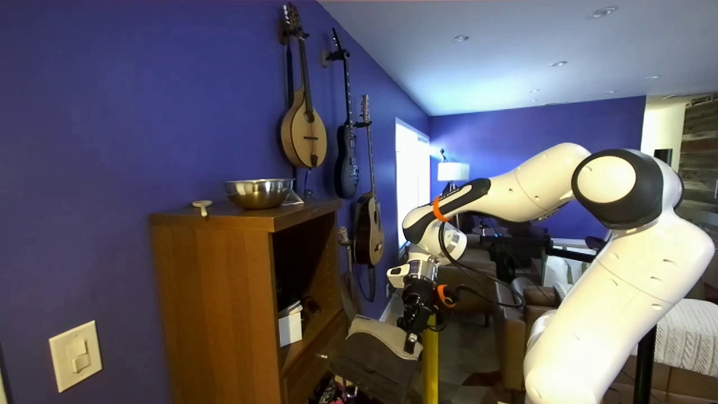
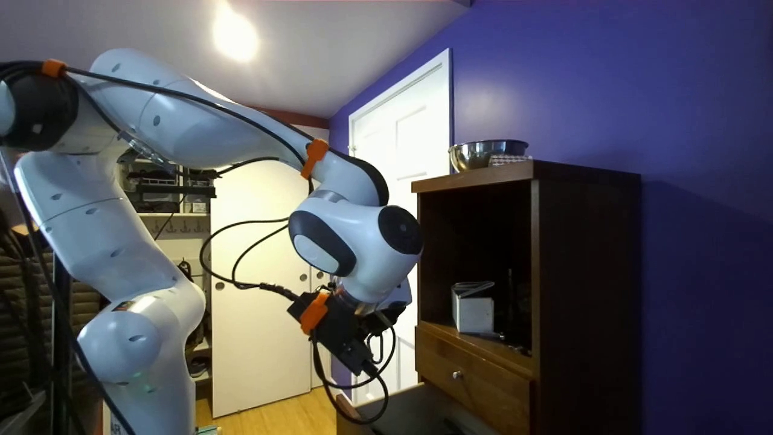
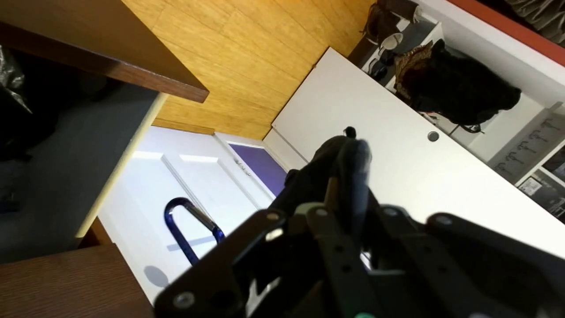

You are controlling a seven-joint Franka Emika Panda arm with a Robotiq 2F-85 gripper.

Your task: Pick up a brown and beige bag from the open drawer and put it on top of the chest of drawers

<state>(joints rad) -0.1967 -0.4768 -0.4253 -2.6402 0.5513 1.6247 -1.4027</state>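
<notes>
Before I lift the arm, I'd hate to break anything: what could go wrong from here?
Snag: the cables loop by the pincer, and a blue carabiner shows beside it; either might catch on the open drawer.
Knock: the metal bowl sits on top of the chest of drawers, so a clumsy arrival there could tip it off.
Grip: in the wrist view the pincer is too blurred to tell how firmly it grips what it seems to hold, so a lift might shake that loose.

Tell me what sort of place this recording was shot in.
Most likely a home, perhaps a living room: stringed instruments hang on a purple wall, a white-shaded lamp stands in the background, and a white knitted throw lies over brown furniture.
</notes>
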